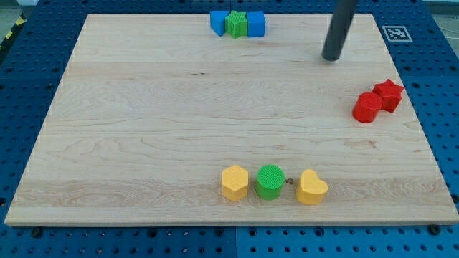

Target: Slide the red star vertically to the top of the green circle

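The red star (389, 93) lies near the board's right edge, touching a red round block (367, 108) at its lower left. The green circle (270, 181) sits near the view's bottom, between a yellow hexagon (234, 182) on its left and a yellow heart (312, 188) on its right. My tip (331, 57) rests on the board at the upper right, above and to the left of the red star and well apart from it.
At the view's top a green star (236, 24) sits between a blue block (219, 22) on its left and a blue cube (255, 24) on its right. The wooden board (143, 122) lies on a blue perforated table. A marker tag (395, 32) lies at the top right.
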`<state>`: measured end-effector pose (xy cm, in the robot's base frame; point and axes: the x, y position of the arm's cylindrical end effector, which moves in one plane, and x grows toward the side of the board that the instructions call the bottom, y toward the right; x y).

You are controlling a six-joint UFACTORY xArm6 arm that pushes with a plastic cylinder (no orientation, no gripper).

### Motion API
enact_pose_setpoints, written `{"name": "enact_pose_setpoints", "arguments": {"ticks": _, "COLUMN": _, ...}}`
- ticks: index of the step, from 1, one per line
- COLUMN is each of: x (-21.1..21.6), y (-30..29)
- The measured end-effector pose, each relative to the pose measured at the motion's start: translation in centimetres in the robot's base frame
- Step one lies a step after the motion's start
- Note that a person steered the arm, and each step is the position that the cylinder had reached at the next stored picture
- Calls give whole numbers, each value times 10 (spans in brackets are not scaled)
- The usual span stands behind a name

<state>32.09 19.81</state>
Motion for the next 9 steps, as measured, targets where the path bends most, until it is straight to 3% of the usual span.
{"name": "enact_pose_setpoints", "arguments": {"ticks": 3, "x": 49, "y": 104}}
{"name": "enact_pose_setpoints", "arguments": {"ticks": 5, "x": 105, "y": 133}}
{"name": "enact_pose_setpoints", "arguments": {"ticks": 6, "x": 124, "y": 132}}
{"name": "enact_pose_setpoints", "arguments": {"ticks": 9, "x": 99, "y": 79}}
